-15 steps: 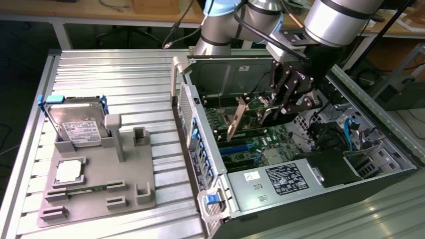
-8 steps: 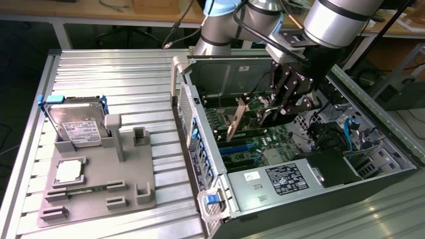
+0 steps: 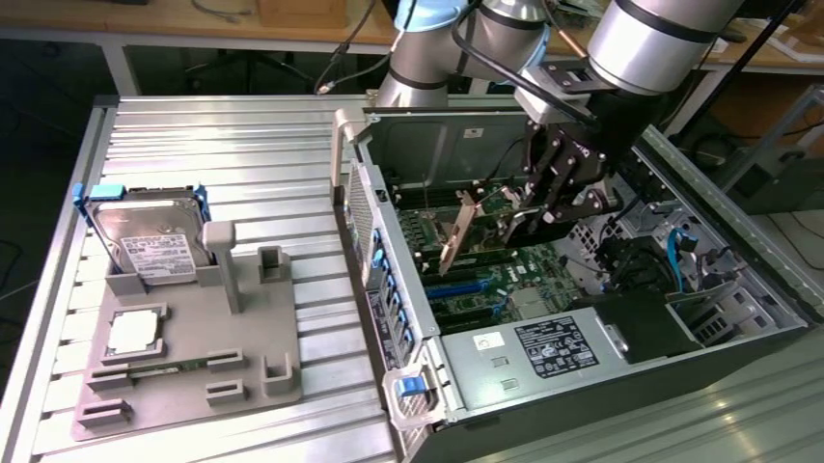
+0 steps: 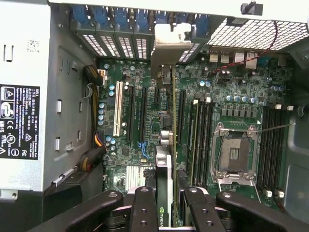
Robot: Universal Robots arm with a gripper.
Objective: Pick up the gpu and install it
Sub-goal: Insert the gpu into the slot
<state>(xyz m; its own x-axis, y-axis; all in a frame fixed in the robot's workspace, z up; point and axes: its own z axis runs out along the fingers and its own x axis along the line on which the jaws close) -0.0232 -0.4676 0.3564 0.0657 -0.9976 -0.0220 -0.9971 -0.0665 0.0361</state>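
Black fingers (image 4: 143, 208) of the gripper (image 4: 167, 194) were clenched on the gpu (image 4: 164, 164), one on each flat face, with the card seen edge-on between them. In the exterior view the gripper (image 3: 557, 210) held the gpu (image 3: 458, 234) tilted inside the open case (image 3: 386, 135), over the motherboard (image 4: 130, 159). Its silver bracket (image 4: 169, 48) faced the rear slot openings, still clear of them, and its lower edge ran along the black slots (image 4: 131, 111). Whether that edge had entered a slot could not be told.

By my judgement the card was light and stiff but fragile: a thin board with bare components and a contact edge that should not be touched. The hold across the cooler block and board, near the upper edge, looked the right one. The smooth faces might let it pivot if it met the slot off-square.
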